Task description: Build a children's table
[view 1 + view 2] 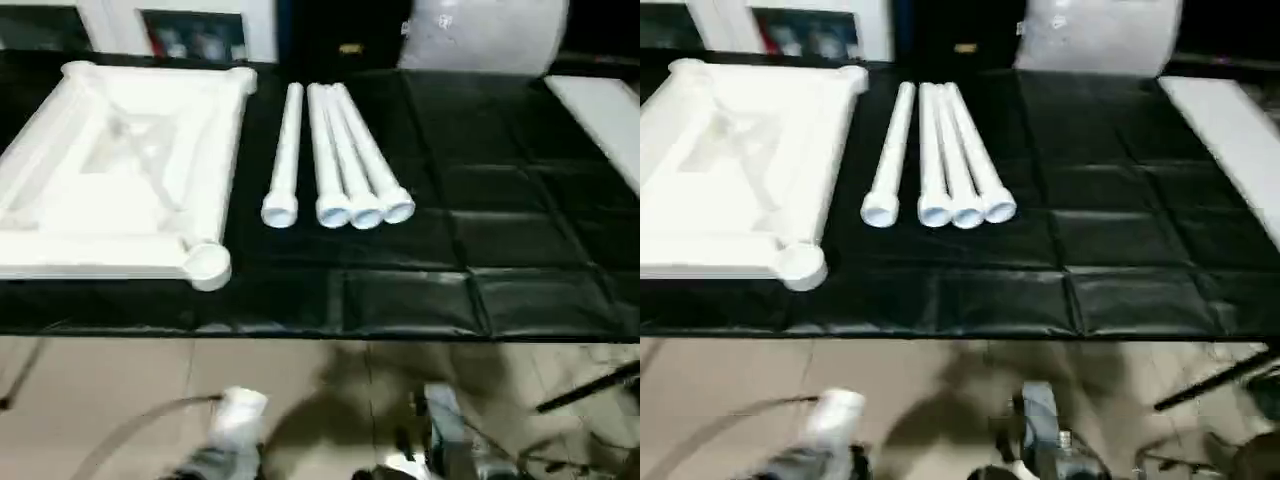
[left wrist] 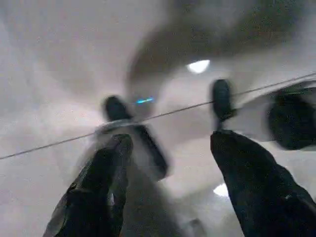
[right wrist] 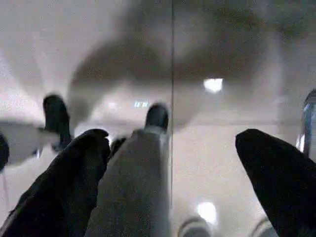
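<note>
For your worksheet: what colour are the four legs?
White legs, clearest in the right eye view.

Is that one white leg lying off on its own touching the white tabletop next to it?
Apart. In the left eye view, black sheet shows all along between the lone leg and the tabletop; the other three legs lie bunched together beside it.

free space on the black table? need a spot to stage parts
Widest bare patch: the black sheet between the four legs and the white board at the right edge. Also the front strip before the legs. Crowded: the left, taken up by the tabletop, with the legs close beside it.
</note>
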